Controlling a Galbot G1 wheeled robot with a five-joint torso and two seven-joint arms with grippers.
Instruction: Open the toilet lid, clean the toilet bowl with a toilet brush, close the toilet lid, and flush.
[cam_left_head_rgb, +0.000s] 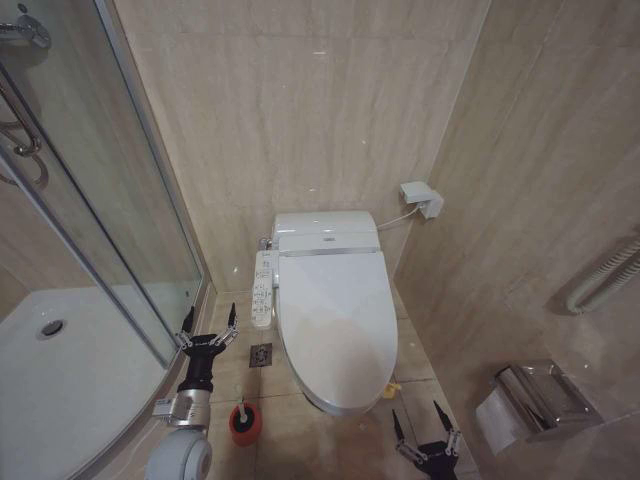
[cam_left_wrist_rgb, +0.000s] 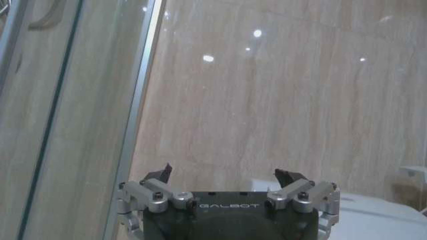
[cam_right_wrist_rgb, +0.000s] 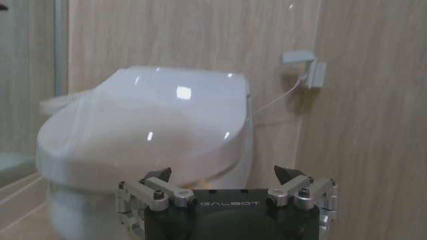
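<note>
I see the toilet lid down flat over the toilet bowl, its long axis running from the back wall toward me, the rounded narrow end pointing at the robot and the broad hinged end against the tank unit by the wall. A small yellow tag sits at the lid's front right edge. From the right wrist view the lid shows as a smooth white dome, closed.

The button panel lies along the toilet's left side, parallel to the lid. The toilet brush stands upright in its red holder on the floor, near the bowl's front left, between the toilet and the shower glass.

My left gripper hovers beside the panel above the floor, fingers spread apart, holding nothing. My right gripper hangs low at the bowl's front right, fingers also apart and empty, aimed at the toilet.
</note>
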